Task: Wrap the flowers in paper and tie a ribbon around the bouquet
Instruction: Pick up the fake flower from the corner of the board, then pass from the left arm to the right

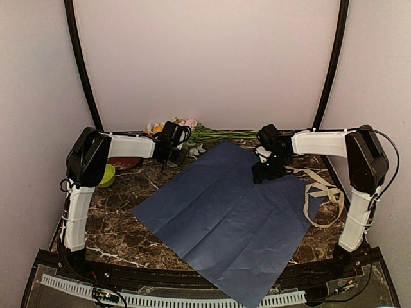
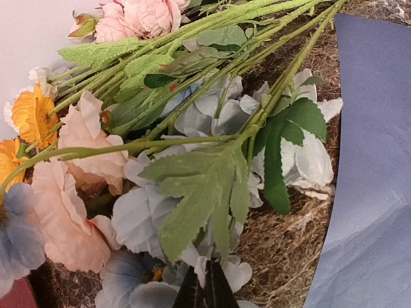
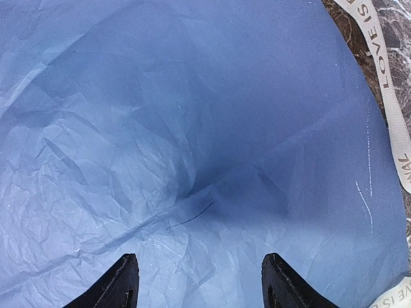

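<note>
1. At the far edge of the marble table [image 1: 122, 224], we see the flowers [image 1: 192, 133] lying sideways, blooms left, stems running right, just beyond the far corner of the paper [image 1: 225, 212].
2. The paper lies flat mid-table, dark blue face up.
3. The left gripper [image 2: 205, 290] is clenched among the pale blooms; we cannot tell whether it pinches anything.
4. The right gripper [image 3: 202, 289] hangs released over the paper, grasping nothing.
5. The ribbon [image 1: 324, 192] loops at the paper's right edge.
6. On the left, a green bowl [image 1: 107, 174] sits beside a reddish dish [image 1: 125, 163]; we cannot see their contents.
</note>
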Robot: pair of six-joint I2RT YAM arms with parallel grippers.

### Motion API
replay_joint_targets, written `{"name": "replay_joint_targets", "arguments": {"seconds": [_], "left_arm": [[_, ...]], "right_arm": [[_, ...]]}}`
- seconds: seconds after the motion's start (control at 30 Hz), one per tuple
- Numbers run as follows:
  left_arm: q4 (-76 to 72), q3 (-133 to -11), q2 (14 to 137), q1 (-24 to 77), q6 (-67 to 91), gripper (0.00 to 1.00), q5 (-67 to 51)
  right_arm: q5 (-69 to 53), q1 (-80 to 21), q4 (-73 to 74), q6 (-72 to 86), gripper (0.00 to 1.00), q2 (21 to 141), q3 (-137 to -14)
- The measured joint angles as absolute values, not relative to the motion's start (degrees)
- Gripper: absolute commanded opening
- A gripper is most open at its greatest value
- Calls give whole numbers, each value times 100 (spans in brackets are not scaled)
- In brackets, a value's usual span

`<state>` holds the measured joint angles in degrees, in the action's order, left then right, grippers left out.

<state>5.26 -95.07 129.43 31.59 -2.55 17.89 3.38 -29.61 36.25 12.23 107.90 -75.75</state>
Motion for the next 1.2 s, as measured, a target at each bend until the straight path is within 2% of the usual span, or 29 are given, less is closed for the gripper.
{"name": "replay_joint_targets", "arguments": {"seconds": [0.2,0.43,0.67,0.77,1.0,1.2], "left_arm": [[301,-8930,12309,3159,-548,0,1927],[-117,-8036,10447,3138,-1046,0,1833],[-285,-7028,8792,3183,-1365,0,1385],[-285,-6689,8324,3269,-1551,0,996],[-154,-6434,7260,3789,-1953,0,-12],[-139,-6322,6893,3992,-2032,0,-362]], "right_arm": [[314,-2961,3715,1144,67,10462,-7575],[97,-2961,3732,797,68,9605,-7575],[-692,-2965,3592,204,67,8556,-7601],[-1140,-3024,3500,-51,70,8374,-7693],[-1841,-3686,3350,-543,75,8558,-8066],[-1868,-4145,3306,-742,78,9564,-8552]]}}
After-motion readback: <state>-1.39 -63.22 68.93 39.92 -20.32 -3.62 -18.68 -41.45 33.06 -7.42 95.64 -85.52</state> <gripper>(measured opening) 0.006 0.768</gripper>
